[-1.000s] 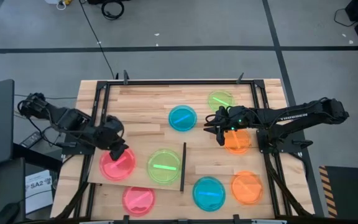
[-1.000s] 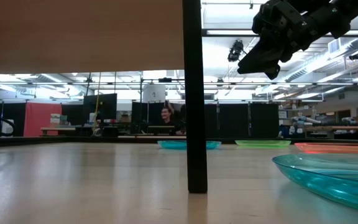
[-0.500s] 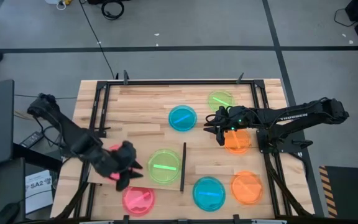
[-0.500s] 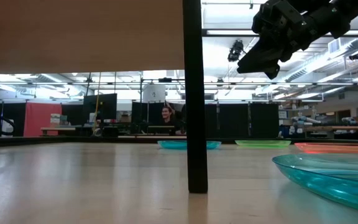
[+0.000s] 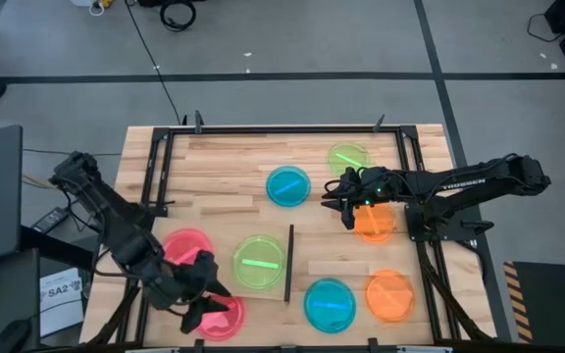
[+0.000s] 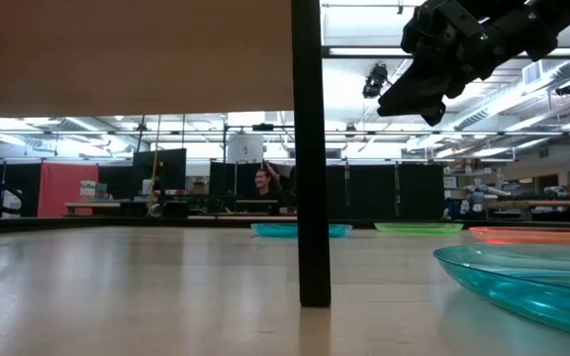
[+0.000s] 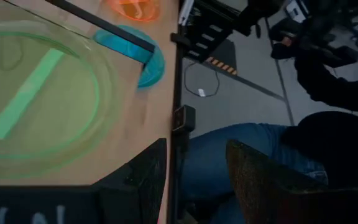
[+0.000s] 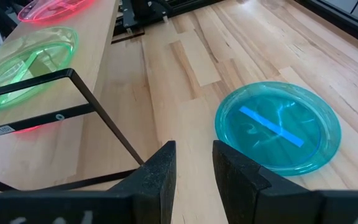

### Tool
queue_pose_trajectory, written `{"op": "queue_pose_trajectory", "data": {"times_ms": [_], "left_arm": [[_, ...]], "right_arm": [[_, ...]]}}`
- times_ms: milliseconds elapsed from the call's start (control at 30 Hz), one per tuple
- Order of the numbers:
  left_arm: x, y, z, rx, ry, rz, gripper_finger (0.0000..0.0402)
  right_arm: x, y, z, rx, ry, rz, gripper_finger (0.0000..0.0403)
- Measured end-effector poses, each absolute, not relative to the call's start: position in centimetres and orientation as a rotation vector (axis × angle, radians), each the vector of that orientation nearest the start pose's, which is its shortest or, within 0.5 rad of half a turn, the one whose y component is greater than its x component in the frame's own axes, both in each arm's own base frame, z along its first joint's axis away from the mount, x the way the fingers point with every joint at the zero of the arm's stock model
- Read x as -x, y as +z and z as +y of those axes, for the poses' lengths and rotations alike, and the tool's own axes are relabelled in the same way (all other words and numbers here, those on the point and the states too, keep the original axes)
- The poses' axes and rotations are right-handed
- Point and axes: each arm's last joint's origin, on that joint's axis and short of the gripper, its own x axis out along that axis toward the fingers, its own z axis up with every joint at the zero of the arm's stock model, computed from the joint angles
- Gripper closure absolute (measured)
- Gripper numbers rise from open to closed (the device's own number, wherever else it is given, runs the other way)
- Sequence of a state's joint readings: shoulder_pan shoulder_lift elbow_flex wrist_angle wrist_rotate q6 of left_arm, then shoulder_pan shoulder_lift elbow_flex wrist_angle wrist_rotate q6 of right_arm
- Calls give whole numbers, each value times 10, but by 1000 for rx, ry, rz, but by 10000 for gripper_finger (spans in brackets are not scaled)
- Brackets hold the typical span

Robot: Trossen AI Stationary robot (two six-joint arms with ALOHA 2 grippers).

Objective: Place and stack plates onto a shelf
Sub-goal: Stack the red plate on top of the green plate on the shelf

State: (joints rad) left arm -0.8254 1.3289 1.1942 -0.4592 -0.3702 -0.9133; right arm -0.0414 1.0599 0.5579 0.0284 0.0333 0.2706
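Left gripper (image 5: 207,286): your fingers stand apart above the near pink plate (image 5: 221,316).
Right gripper (image 5: 344,206): slightly parted, empty, beside the orange plate (image 5: 376,224).

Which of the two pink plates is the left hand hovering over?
The left hand is over the front pink plate on the bare tabletop; the other pink plate lies on the shelf.

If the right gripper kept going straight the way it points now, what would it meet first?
Probably the blue plate on the tabletop: it lies just ahead of the right gripper, slightly off to one side of its part-open jaws. Depth is unclear, so it could touch bare wood beside the plate instead.
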Motion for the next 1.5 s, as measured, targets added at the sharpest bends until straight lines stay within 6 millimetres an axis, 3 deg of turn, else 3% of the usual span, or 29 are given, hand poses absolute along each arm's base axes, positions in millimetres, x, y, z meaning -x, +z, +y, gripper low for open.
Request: {"op": "queue_pose_trajectory", "data": {"times_ms": [333,767,1033,1167,1500], "left_arm": [[-178,322,-237,673,-182,705,230],[-149,293,-279,1031,-131,1051,230],[-135,272,-279,1142,163,1244,230],[-135,261,-278,1180,310,1260,230],[-145,225,-293,1176,473,1258,230]], "right_arm": [[-220,224,-10,-317,-148,458,291],[-220,224,-10,-309,-147,459,291],[-220,224,-10,-307,-146,459,291],[-220,224,-10,-308,-146,460,291],[-220,224,-10,-307,-146,462,291]]}}
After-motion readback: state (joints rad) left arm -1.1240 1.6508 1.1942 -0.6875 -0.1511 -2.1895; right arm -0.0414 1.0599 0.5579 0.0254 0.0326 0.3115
